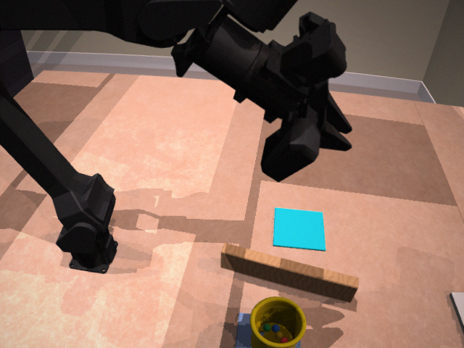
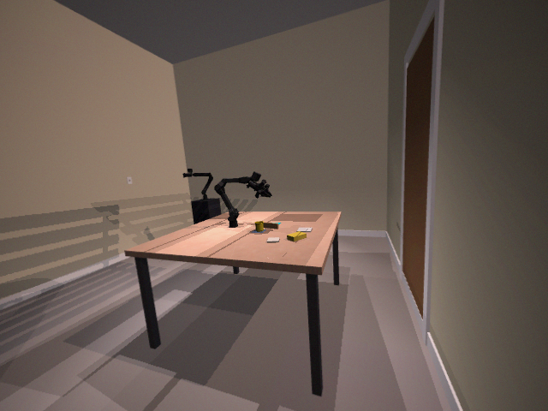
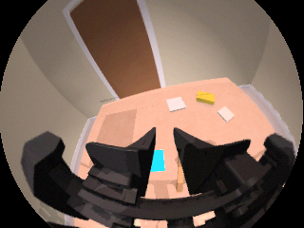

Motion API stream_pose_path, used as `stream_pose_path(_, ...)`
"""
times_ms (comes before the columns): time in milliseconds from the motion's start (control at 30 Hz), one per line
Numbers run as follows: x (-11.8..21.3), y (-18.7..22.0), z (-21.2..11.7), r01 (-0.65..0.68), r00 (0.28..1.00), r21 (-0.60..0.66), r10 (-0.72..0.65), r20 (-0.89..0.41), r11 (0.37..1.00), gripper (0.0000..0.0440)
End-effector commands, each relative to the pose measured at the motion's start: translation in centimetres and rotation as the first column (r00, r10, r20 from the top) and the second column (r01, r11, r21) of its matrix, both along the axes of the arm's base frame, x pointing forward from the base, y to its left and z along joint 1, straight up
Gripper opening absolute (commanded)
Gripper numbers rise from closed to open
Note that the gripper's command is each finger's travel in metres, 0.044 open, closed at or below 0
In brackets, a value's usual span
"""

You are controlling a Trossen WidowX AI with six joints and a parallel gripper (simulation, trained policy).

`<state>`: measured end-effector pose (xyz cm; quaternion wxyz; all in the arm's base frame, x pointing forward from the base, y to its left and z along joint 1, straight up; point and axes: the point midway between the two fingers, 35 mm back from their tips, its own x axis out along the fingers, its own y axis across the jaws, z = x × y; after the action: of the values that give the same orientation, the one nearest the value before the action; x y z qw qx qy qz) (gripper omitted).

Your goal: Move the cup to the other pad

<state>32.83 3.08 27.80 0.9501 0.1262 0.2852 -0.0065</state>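
The yellow cup (image 1: 279, 312) (image 2: 259, 227) stands upright on the blue pad (image 1: 243, 329), at the bottom of the top view. Several coloured marbles (image 1: 275, 328) lie inside it. The cyan pad (image 1: 299, 229) (image 3: 158, 161) lies bare on the far side of the wooden bar. My gripper (image 1: 351, 138) (image 2: 271, 195) (image 3: 164, 130) is high above the table, far from the cup, tilted downward. Its fingers are partly open with a narrow gap and nothing between them. The cup does not show in the wrist view.
The wooden bar (image 1: 288, 270) (image 3: 180, 178) stands between the two pads. A yellow block (image 2: 296, 236) (image 3: 205, 98) and two white flat tiles (image 2: 304, 229) (image 3: 176, 104) lie farther out on the table. Another black arm (image 2: 210, 176) stands on a dark box behind the table.
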Motion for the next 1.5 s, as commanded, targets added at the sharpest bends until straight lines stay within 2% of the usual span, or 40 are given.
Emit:
stream_pose_path(0,0.0,0.1,-0.5,0.008,0.998,0.005,-0.008,-0.055,1.000,0.0120)
stream_pose_path(633,-0.9,-0.1,-3.6,0.024,0.925,-0.032,-0.034,-0.378,0.999,0.0132)
stream_pose_path(1067,-1.7,-1.5,-5.5,0.000,0.824,-0.093,-0.053,-0.564,0.996,0.0130)
stream_pose_path(1467,-2.3,-3.5,-7.5,-0.047,0.711,-0.133,-0.060,-0.701,0.990,0.0152)
